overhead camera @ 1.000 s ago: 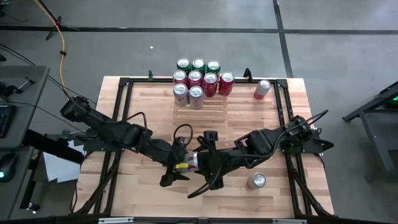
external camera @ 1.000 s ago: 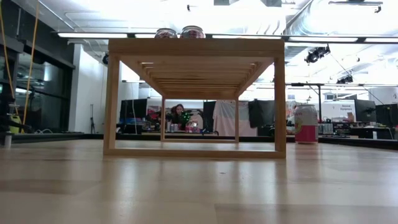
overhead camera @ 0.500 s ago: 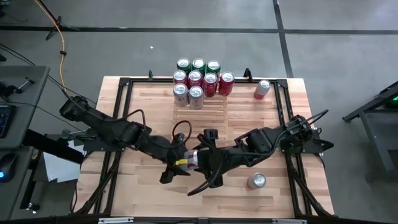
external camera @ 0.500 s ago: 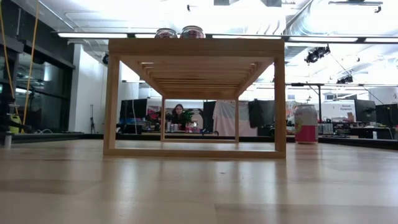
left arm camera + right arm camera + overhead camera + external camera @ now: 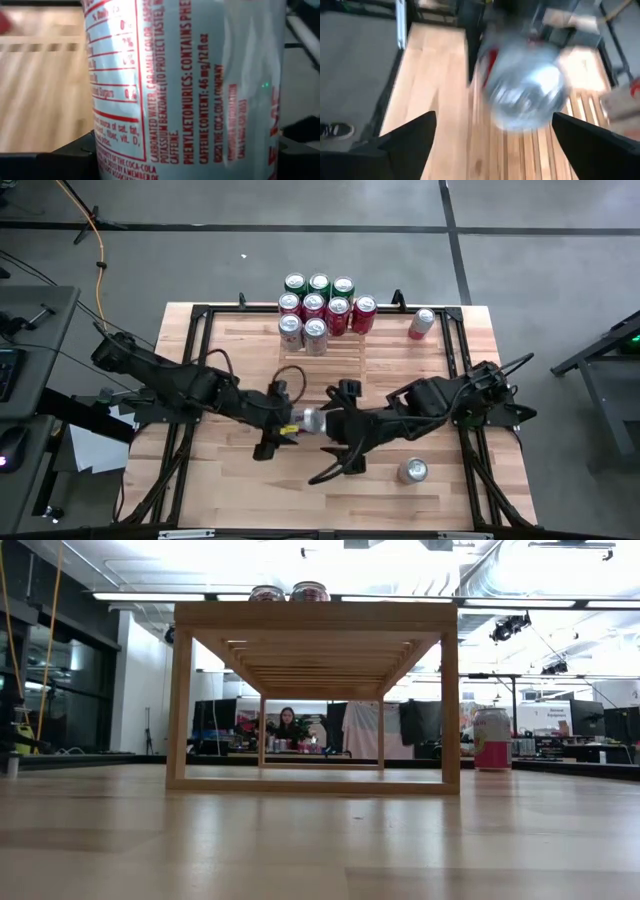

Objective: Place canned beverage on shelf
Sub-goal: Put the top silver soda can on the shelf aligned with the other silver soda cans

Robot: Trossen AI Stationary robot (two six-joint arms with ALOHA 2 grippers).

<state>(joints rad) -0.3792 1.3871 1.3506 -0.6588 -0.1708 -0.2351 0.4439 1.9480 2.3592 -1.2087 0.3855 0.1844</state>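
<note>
A silver canned beverage [image 5: 309, 420] with red print is held in my shut left gripper [image 5: 294, 426] over the middle of the table; it fills the left wrist view [image 5: 190, 85]. My right gripper [image 5: 332, 434] is wide open just right of the can and touches nothing; its view shows the can blurred ahead [image 5: 525, 90]. The shelf [image 5: 330, 352], a light wooden slatted rack, stands on its legs at the far middle [image 5: 310, 615] with several green, red and silver cans on its far part. Neither gripper shows in the low view. My left gripper pinches the can's side wall [image 5: 100, 150] between its two fingers, one on each side of the round body. The fingers come slanting down from the table's left and lie across the can. The can lies on its side in the hold, well clear of the table.
A pink can [image 5: 421, 323] stands on the table right of the shelf, also in the low view [image 5: 491, 740]. Another silver can [image 5: 413, 470] stands near the front right. Black frame rails [image 5: 200, 315] run along the table's edges.
My left gripper has carried the silver can toward the table's far edge, nearer the shelf. My right gripper, closed on the can before, has opened and drawn back a little toward the table's right edge, away from the can.
</note>
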